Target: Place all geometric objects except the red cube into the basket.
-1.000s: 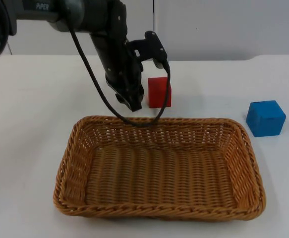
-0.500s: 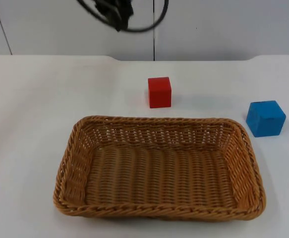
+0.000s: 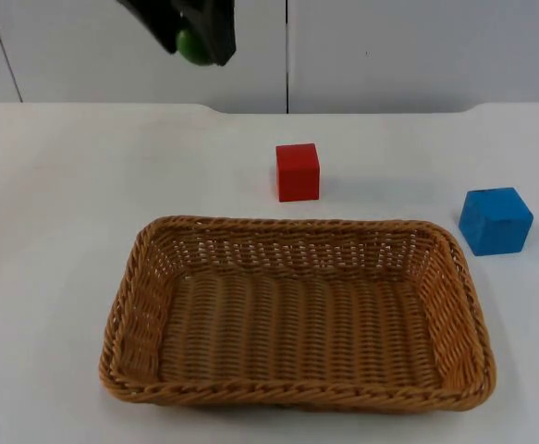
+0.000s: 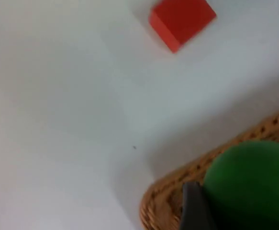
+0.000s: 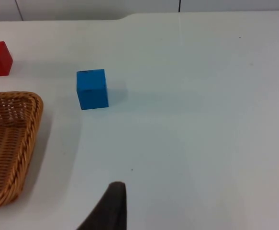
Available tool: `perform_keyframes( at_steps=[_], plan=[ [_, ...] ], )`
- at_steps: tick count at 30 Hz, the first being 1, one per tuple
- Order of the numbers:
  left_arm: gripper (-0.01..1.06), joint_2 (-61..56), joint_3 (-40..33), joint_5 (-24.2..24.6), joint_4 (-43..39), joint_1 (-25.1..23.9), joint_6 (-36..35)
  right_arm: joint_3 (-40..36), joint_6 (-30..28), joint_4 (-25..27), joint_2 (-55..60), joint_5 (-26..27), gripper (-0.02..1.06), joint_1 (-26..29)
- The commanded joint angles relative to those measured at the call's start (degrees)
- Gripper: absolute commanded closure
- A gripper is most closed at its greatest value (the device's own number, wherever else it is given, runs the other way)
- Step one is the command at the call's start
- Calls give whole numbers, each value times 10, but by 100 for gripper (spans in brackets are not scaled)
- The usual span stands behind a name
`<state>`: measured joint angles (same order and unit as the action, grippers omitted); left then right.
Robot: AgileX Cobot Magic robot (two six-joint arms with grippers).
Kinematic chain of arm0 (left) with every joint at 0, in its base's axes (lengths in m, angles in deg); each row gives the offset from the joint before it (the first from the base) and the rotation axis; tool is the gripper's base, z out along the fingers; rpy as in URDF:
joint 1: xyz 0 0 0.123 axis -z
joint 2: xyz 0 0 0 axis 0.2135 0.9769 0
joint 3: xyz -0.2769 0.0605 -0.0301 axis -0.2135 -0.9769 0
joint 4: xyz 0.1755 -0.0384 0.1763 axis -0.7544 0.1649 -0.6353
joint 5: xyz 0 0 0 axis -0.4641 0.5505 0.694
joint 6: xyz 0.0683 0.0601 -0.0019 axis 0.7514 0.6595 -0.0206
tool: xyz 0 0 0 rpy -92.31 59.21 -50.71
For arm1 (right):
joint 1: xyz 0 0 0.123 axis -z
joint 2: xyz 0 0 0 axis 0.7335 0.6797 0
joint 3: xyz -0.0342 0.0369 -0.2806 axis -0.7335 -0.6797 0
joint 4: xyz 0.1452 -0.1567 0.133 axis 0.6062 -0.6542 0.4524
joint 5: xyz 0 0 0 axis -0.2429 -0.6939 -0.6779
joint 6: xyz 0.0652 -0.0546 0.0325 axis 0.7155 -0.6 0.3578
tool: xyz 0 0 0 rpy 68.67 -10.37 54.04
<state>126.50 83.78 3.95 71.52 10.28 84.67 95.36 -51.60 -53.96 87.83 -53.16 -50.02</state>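
The white tabletop carries three things, the largest of them the woven brown basket, which lies near the front edge, about midway between the left and right edges, with nothing inside it. The blue cube stands just off the basket's far right corner, close to it but apart, toward the right edge of the tabletop; the right wrist view also shows the blue cube beside the rounded corner of the basket. The red cube sits beyond the basket's far rim, near the middle of the tabletop and well apart from the blue one; it also appears as the red cube on the bare white surface in the left wrist view. The left gripper is raised high above the far left part of the tabletop, in front of the grey partition wall, pinching a green ball between its fingers; the left wrist view has the green ball held above a corner of the basket. The right arm waits off to the right, its gripper's black fingertip over bare tabletop, and whether that gripper is spread or closed cannot be told
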Motion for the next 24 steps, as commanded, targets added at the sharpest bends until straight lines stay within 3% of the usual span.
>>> perform_keyframes(
  at_steps=[1,5,6,12,17,24],
  plan=[
    [105,-39,-45,-30,13,-1,-17,-1,2,-4,-2,2,-1,4],
    [105,-124,-243,-143,16,8,-26,-1,2,-4,-2,2,-1,4],
    [105,-124,-243,-143,16,8,-26,-1,2,-4,-2,2,-1,4],
    [105,-167,-454,-286,17,36,-44,-1,2,-4,-2,2,-1,4],
    [105,-167,-514,-359,19,70,-51,-1,2,-4,-2,2,-1,4],
    [105,-154,-529,-433,8,113,-43,-1,2,-4,-2,2,-1,4]
  ],
)
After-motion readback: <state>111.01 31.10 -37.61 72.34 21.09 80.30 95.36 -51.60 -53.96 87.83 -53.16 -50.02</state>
